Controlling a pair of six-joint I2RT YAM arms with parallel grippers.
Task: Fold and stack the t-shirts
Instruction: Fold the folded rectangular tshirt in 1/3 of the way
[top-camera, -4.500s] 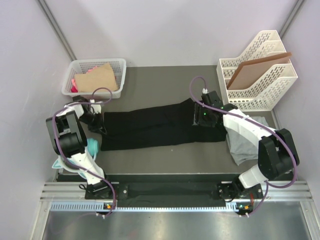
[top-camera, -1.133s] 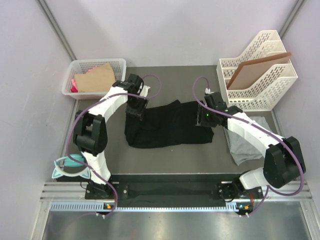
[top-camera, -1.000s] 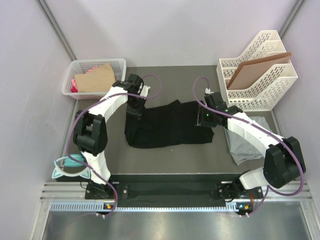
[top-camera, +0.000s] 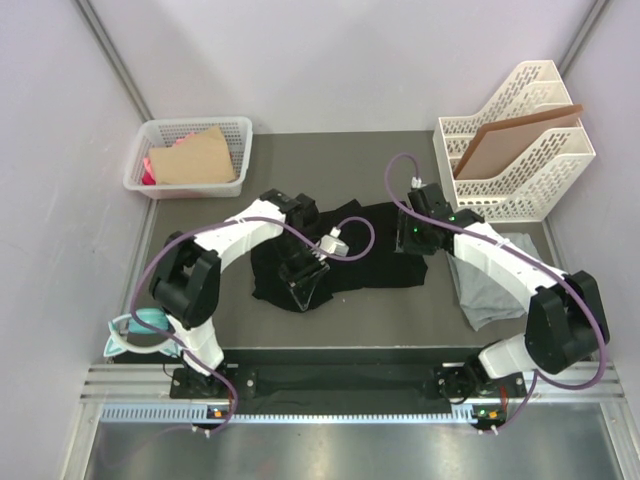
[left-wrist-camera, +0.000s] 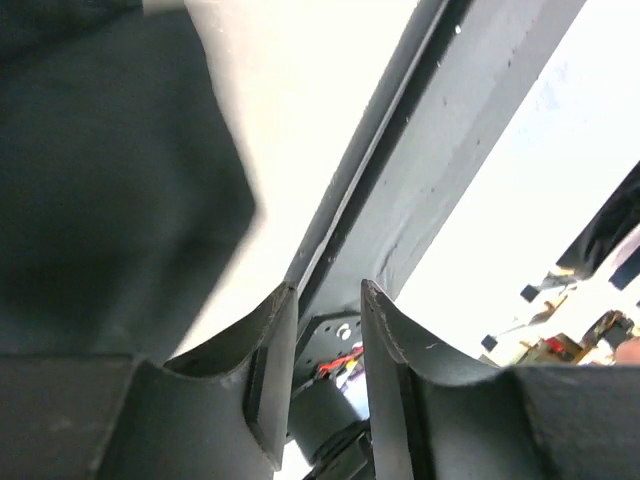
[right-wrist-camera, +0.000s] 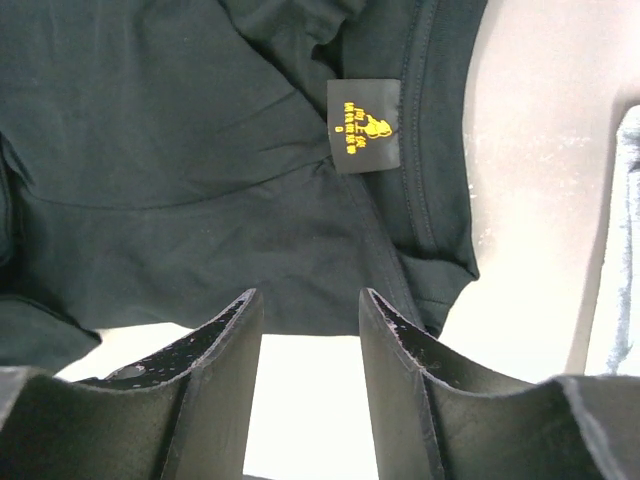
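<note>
Black cloth mid-frame from above: the black t-shirt (top-camera: 385, 262) lies shortened, with the left gripper (top-camera: 303, 288) on its lower-left lobe and the right gripper (top-camera: 412, 236) at its right end. The grey t-shirt (top-camera: 487, 300) lies lower right.

Left wrist: fingers narrowly parted, empty.

Right wrist: jaws parted over the collar label (right-wrist-camera: 363, 125), gripping nothing.

The crosswise fold seems midway; next, smooth it flat. A second ago the left gripper stood at the shirt's upper-left corner.

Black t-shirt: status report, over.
Left tool open, empty, above near edge of black t-shirt. Right tool open, empty, at the collar. Shirt bunched mid-table; grey t-shirt lies at right. Purple cable loops over black shirt.
</note>
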